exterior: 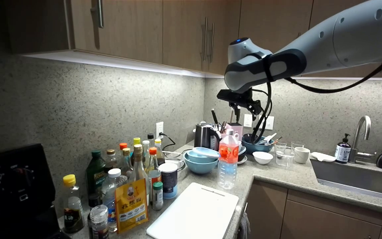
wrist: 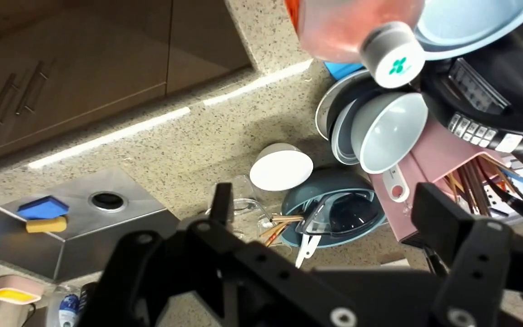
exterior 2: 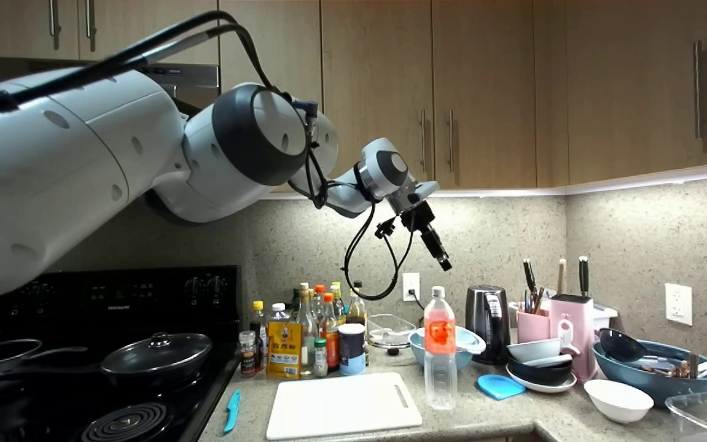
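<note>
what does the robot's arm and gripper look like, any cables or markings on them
The arm is pale grey-white, smooth and rounded, with oval recesses and dark grey joint bands. A small blue light glows near its outer end. Black cables loop along it. The gripper is black and angular, with blocky fingers and metallic bolt heads.

Black pincer (wrist: 323,196), green-printed white bottle cap (wrist: 393,56) (speckled grey-beige counter (wrist: 225,131))
</note>
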### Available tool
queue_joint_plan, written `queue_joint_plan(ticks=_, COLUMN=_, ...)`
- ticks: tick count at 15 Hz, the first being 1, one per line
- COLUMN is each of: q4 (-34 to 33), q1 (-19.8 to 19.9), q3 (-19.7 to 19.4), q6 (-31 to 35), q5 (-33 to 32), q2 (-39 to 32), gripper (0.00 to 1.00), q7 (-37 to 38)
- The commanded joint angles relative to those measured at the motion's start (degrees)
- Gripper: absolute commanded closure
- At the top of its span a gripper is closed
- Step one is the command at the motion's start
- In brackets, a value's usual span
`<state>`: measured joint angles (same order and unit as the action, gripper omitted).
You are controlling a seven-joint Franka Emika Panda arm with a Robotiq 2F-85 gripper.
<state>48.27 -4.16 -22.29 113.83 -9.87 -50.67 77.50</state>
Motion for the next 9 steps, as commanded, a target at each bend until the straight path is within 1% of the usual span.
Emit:
queue_joint_plan(ticks=1, q4=-6.7, q1=0.6, q3=0.4, q6=-3.2, q5=-0.4, q2=-5.0, gripper=0.0, q7=-2.9)
queue_joint_plan(ticks=3, q4=-8.8, q1=0.3, q3=0.5, q6=-3.1, q5=-0.7, q2=-7.0, gripper=0.0, q7=-4.3)
queue_joint_plan(ticks=6, q4=-10.6, q1=-0.5, q3=0.1, q6=-0.1, q5=-1.6, q2=-8.2, gripper=0.0, q7=-6.4)
queue_joint_plan(ticks=7, q4=-8.1, q1=-0.5, q3=0.2, q6=-0.8, q5=-0.6, q2=-7.3, gripper=0.0, q7=-3.9)
queue_joint_plan(ticks=9, q4=-9.6, q1=-0.7, q3=0.2, q6=-0.7, q5=-0.7, q2=-7.9, gripper=0.0, q7=-4.6)
